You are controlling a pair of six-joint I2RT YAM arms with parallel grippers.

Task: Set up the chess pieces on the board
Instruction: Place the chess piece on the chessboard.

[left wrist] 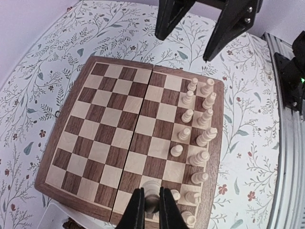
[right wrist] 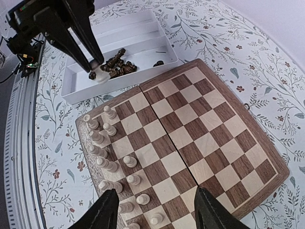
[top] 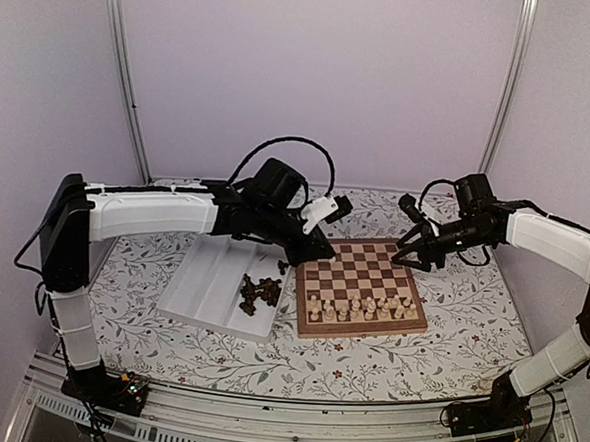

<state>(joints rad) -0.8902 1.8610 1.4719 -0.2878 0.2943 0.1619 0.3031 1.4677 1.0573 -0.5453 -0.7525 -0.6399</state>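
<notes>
The wooden chessboard (top: 362, 275) lies mid-table. Several pale cream pieces (top: 360, 307) stand in its two near rows, and they also show in the left wrist view (left wrist: 200, 119) and the right wrist view (right wrist: 102, 143). Dark brown pieces (top: 259, 291) lie heaped in the white tray (top: 206, 276). My left gripper (top: 318, 251) is shut on one cream piece (left wrist: 151, 187) and holds it over the board's left edge, by the cream rows. My right gripper (top: 410, 256) hangs open and empty over the board's right side (right wrist: 190, 129).
The two-compartment tray (right wrist: 138, 33) sits just left of the board, with dark pieces (right wrist: 116, 64) at its near end. A floral cloth (top: 448, 341) covers the table. Purple walls and metal posts enclose the back and sides.
</notes>
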